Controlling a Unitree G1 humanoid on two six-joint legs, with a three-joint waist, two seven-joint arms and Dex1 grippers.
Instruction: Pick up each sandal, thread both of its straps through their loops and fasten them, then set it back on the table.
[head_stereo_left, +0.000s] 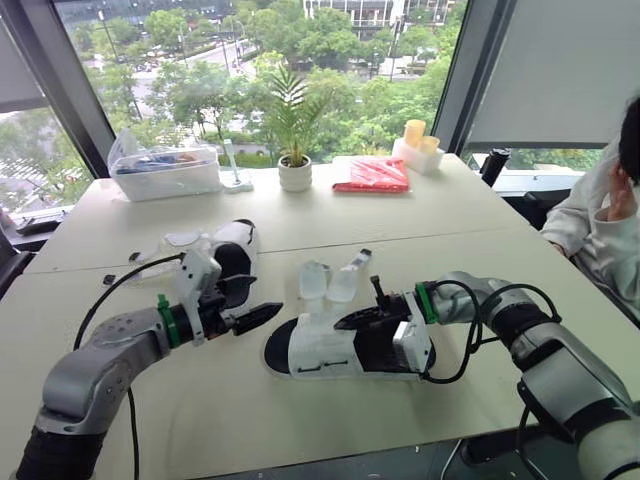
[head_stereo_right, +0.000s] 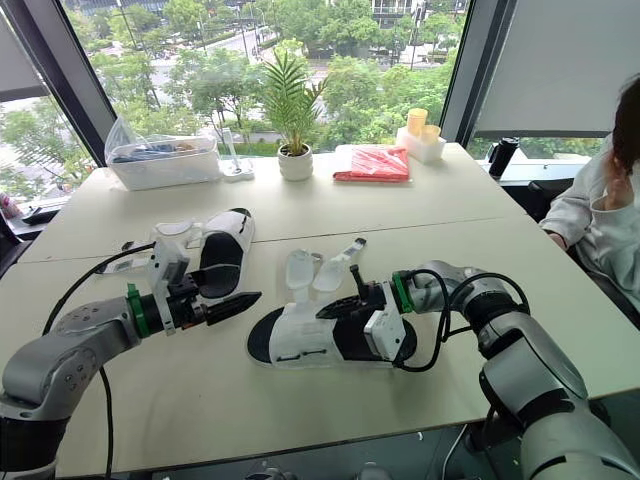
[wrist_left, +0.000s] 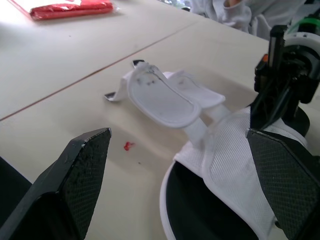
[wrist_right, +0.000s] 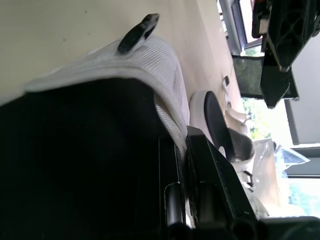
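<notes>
Hovering wide open at lower left, the left gripper (wrist_left: 177, 132) faces the near sandal (head_stereo_left: 310, 355), which lies at centre frame on the table (head_stereo_left: 400, 230), straps loose. The right gripper (head_stereo_left: 375, 310) rests on its footbed, jaws all but shut. The second sandal (head_stereo_left: 240, 250) lies behind, left of centre.

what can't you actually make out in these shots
Heel end of the near sandal: covered by the right gripper in both head views.
Far sandal: partly behind the left gripper in the head views, so I cannot tell how its straps lie.
Clear box: contents too small and hazy behind the plastic.
Person: cut off by the right edge.
</notes>
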